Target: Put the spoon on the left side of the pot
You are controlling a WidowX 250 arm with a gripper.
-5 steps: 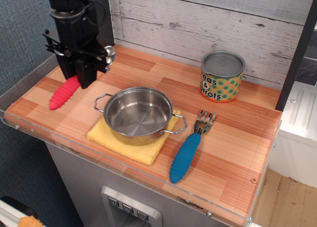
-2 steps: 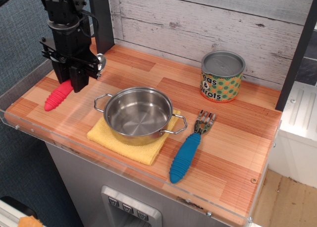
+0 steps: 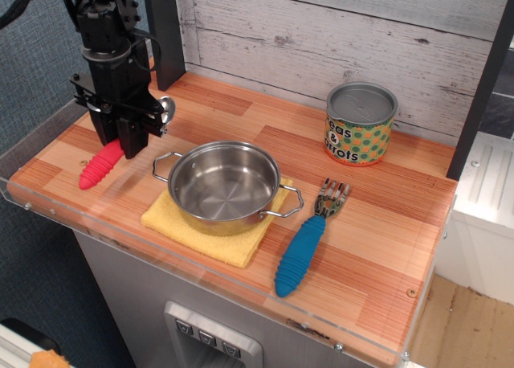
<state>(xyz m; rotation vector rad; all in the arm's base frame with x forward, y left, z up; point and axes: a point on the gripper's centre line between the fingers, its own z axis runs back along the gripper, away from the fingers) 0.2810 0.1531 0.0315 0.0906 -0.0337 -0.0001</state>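
Left of the pot (image 3: 224, 185), low over the desk (image 3: 377, 223): fingers (image 3: 128, 140) clamped on the spoon (image 3: 103, 165), placing step nearly done, release and lift away probably next.

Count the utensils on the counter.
2. The spoon is at the left end, left of the pot, with the gripper over its middle. The blue-handled fork lies right of the pot. None looks hidden.
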